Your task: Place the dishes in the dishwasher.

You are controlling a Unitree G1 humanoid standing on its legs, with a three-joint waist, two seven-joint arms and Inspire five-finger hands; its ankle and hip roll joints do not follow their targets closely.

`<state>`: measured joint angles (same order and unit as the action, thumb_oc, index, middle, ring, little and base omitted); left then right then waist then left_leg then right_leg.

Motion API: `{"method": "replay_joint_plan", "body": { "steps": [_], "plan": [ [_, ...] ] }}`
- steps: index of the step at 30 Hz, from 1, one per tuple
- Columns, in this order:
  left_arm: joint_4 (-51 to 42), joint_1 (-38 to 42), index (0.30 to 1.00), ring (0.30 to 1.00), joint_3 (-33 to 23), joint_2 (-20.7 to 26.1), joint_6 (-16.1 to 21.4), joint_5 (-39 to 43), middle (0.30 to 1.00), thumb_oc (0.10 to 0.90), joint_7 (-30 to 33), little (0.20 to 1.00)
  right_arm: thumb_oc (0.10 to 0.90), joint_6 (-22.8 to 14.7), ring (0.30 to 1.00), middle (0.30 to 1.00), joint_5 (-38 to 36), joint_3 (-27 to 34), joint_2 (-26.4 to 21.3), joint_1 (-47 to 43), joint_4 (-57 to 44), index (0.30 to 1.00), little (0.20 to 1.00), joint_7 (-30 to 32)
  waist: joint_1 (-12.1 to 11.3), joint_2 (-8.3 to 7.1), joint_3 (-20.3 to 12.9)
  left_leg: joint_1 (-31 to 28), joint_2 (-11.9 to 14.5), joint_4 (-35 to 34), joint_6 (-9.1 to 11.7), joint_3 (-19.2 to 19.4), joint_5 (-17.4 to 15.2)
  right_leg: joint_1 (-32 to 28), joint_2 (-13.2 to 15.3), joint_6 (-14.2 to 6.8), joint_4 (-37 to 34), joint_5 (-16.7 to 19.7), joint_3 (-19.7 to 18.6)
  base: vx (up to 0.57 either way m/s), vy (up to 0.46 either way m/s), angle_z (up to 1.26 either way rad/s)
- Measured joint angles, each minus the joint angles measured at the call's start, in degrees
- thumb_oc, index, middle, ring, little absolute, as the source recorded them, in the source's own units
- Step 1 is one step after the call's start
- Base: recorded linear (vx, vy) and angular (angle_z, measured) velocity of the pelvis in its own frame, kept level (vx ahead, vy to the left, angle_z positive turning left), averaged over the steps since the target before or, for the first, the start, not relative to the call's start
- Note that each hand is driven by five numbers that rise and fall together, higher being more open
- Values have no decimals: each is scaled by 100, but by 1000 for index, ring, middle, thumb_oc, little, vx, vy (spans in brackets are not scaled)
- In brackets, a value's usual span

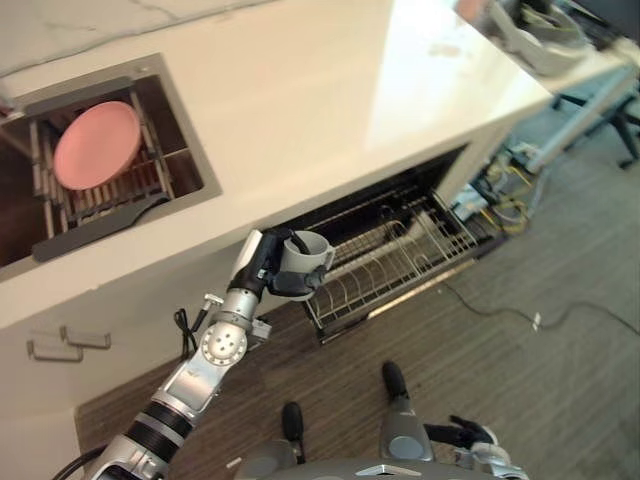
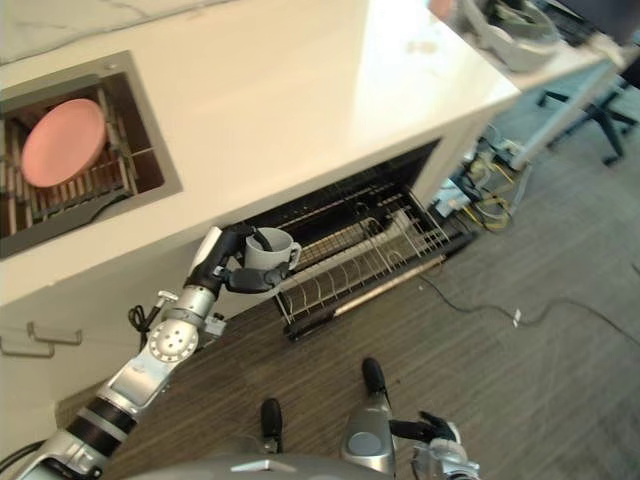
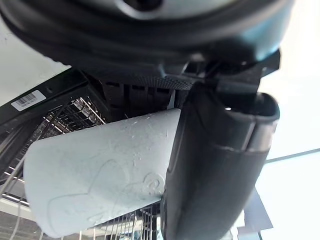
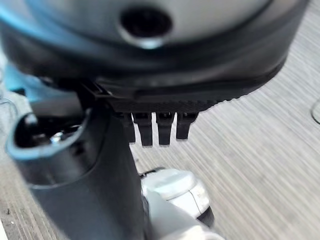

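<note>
Left eye view: the left hand (image 1: 268,262) at the centre holds a grey mug (image 1: 303,262), fingers curled around it, beside the pulled-out rack (image 1: 400,262) under the worktop (image 1: 300,110). A pink plate (image 1: 96,144) lies in the sink (image 1: 180,150), upper left.

Left wrist view: the thumb presses the mug.

Right wrist view: the right hand (image 4: 155,127) hangs over the floor (image 4: 260,150), fingers relaxed, holding nothing.

White counter (image 1: 300,110), grey wood-grain floor (image 1: 560,400)
</note>
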<state>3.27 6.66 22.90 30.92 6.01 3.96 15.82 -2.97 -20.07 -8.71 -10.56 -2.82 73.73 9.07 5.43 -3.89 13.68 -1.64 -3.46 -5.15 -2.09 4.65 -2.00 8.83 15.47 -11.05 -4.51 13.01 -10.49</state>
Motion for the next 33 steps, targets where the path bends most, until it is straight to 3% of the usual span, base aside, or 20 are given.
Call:
{"method": "replay_joint_plan", "body": {
  "steps": [1,3,4,6,7,8,9,10,12,14,17,18,19,21,22,23,26,29,33],
  "plan": [
    [-6,21,300,300,-61,-139,5,0,300,400,-16,300,800,34,900,900,142,-255,-39,13,20,900,900,7,-25,89,2,88,86,15,-101,55,38,130,-205,-103,476,-434,248,-95,150,-27],
    [-126,41,300,300,-132,-318,7,2,300,400,-11,300,800,80,900,900,294,-315,-112,47,-1,900,900,-1,-162,266,-6,239,299,29,-61,144,184,383,-774,-26,1749,-1442,372,-107,228,-21],
    [-143,39,300,300,-133,-301,-1,1,300,400,-21,300,800,84,900,900,315,-231,-120,114,-71,900,900,4,-279,248,-7,233,320,57,-100,222,205,392,-946,-7,2543,-1967,393,-56,188,-21],
    [-142,12,300,300,-132,-292,-33,0,300,400,-49,300,800,20,900,900,291,131,-146,146,-169,900,900,9,-288,277,11,115,303,55,-112,190,204,-16,-1145,7,2854,-2336,204,36,100,-8],
    [-138,-14,300,300,-132,-258,-54,-4,300,400,-61,300,800,-34,900,900,290,137,-172,157,-199,900,900,13,-296,291,8,43,280,52,-112,141,203,-424,-1252,86,2389,-2392,24,71,16,4],
    [-151,-66,300,300,-131,-193,-63,-11,300,400,-73,300,800,-100,900,900,291,127,-183,193,-200,900,900,27,-293,246,-27,2,206,42,-110,98,204,-913,-1235,214,1442,-2305,-118,43,-24,2],
    [-152,-92,300,300,-182,-167,-87,-12,300,400,-72,300,800,-133,900,900,291,19,-269,211,-382,900,900,39,-300,166,-69,-22,71,5,-83,93,214,-1385,-1034,498,536,-2118,-59,29,-13,5],
    [-151,-98,300,300,-224,-196,-107,-11,300,400,-51,300,800,-109,900,900,292,-18,-340,183,-533,900,900,45,-271,170,-67,-22,52,4,-48,84,239,-1513,-998,641,274,-1997,-55,56,-4,-2],
    [-219,-183,300,300,-409,-175,-106,-8,300,400,-49,300,800,-112,900,900,291,28,-507,213,-936,900,900,45,-203,180,-73,-72,120,0,-8,111,264,-1725,-1026,664,-80,-1785,-53,41,5,-5],
    [-267,-180,300,300,-501,-191,-106,-9,300,400,-21,300,800,-220,900,900,290,91,-652,240,-1207,900,900,141,-160,162,-82,-133,173,-4,58,96,283,-1783,-1082,678,-131,-1746,-50,30,8,0],
    [-1024,-320,300,300,-871,-188,-107,-35,300,400,55,300,800,-182,900,900,304,545,-1167,1078,-3230,900,900,239,-57,172,-84,-114,262,-5,154,99,304,-1745,-1171,728,-126,-1710,-52,0,0,0],
    [-1024,-320,300,300,-871,-188,-107,-35,300,400,55,300,800,-182,900,900,304,545,-1167,1078,-3230,900,900,239,-57,172,-84,-114,262,-5,154,99,304,-1745,-1171,728,-126,-1710,-52,35,25,-8],
    [-1509,-345,300,300,-1127,-200,-102,-182,300,400,203,300,800,-178,900,900,391,948,-1433,1556,-4551,900,900,339,81,172,-84,-114,289,-6,164,135,310,-1730,-1193,723,-126,-1694,-75,61,47,-12],
    [-1842,-276,300,300,-1480,-207,-36,-303,300,400,394,300,800,-258,900,900,634,1305,-1648,1823,-5486,900,900,466,212,160,-103,-114,313,-5,167,199,312,-1708,-1206,725,-125,-1674,-111,110,78,-15],
    [-2090,-101,300,300,-1729,-215,-47,-475,300,400,531,300,800,54,900,900,967,2012,-1645,2247,-6803,900,900,467,336,213,-104,-117,309,-6,168,235,311,-1698,-1166,731,-124,-1666,-110,90,75,-12],
    [-2405,-46,300,300,-2015,-213,-40,-524,300,400,636,300,800,19,900,900,1140,2523,-1657,2478,-7701,900,900,496,454,254,-115,-125,297,-6,166,254,310,-1694,-1149,729,-124,-1664,-115,75,64,-12],
    [-2568,725,300,300,-2105,-367,286,-596,300,400,955,300,800,-376,900,900,1444,3116,-1640,2012,-8667,900,900,799,603,217,-277,-169,316,-7,164,363,309,-1698,-1152,666,-121,-1627,-198,53,51,-28],
    [-2694,1222,300,300,-1599,-511,435,-522,300,400,876,300,800,-654,900,900,1325,2814,-1559,1234,-9370,900,900,752,785,266,-346,-172,317,-6,165,440,309,-1658,-1146,674,-122,-1609,-254,25,11,-15],
    [-2570,1476,300,300,-700,-697,514,-251,300,400,666,300,800,-1086,900,900,824,1304,-1636,524,-9200,900,900,200,792,397,-448,-195,357,-6,166,562,310,-1630,-1212,730,-122,-1557,-371,5,-8,-14]
  ]
}}
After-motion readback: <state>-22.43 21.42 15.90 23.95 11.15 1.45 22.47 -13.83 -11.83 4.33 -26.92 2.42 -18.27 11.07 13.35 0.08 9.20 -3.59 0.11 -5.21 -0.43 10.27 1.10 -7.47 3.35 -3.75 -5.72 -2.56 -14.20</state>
